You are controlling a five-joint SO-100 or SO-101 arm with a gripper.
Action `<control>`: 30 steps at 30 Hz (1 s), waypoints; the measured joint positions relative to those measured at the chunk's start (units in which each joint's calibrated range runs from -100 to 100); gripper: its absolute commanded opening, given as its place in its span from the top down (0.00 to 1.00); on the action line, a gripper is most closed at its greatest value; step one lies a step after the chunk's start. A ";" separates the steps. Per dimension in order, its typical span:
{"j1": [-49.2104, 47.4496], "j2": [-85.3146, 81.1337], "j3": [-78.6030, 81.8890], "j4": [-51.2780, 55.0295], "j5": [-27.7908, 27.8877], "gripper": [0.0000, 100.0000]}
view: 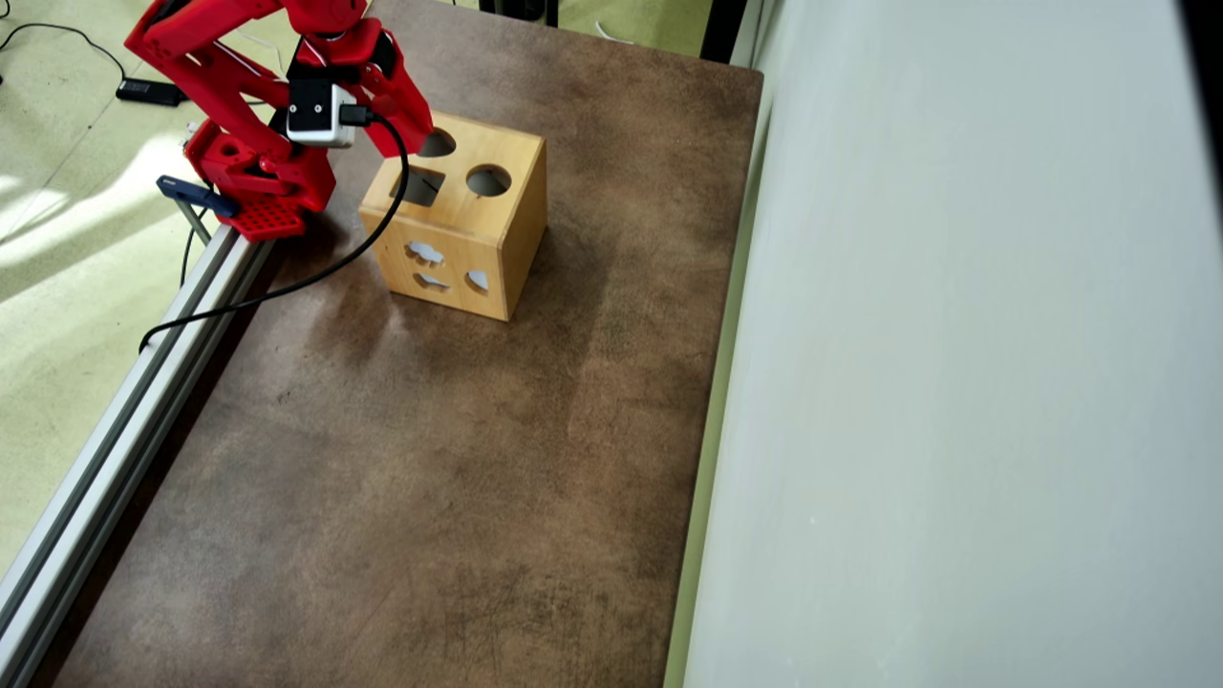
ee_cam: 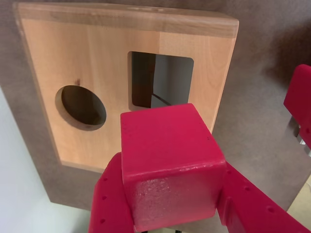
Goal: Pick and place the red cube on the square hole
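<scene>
The red cube (ee_cam: 170, 145) is clamped between my red gripper's (ee_cam: 177, 196) two fingers, one on its left face and one on its right. It hangs above the light wooden box (ee_cam: 112, 58), just in front of the square hole (ee_cam: 163, 80) and partly over that hole's near edge. In the overhead view the gripper (view: 416, 124) is over the back left part of the box (view: 478, 229), next to the square hole (view: 418, 186). The cube is hidden there by the arm.
The box top also has a round hole (ee_cam: 82, 107) (view: 488, 180) and a third hole (view: 438, 145) partly under the gripper. The arm's base (view: 258, 182) stands left of the box. A metal rail (view: 124, 401) edges the brown table (view: 430, 478); a white wall (view: 955, 382) is at right.
</scene>
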 measured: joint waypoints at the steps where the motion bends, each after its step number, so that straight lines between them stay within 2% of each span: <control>1: 0.00 0.76 0.00 0.00 0.00 0.93; 7: 0.14 2.03 0.00 0.00 0.00 0.93; 16: 5.32 2.29 0.00 0.00 0.00 0.93; 30: 5.32 4.92 0.00 0.00 0.00 0.93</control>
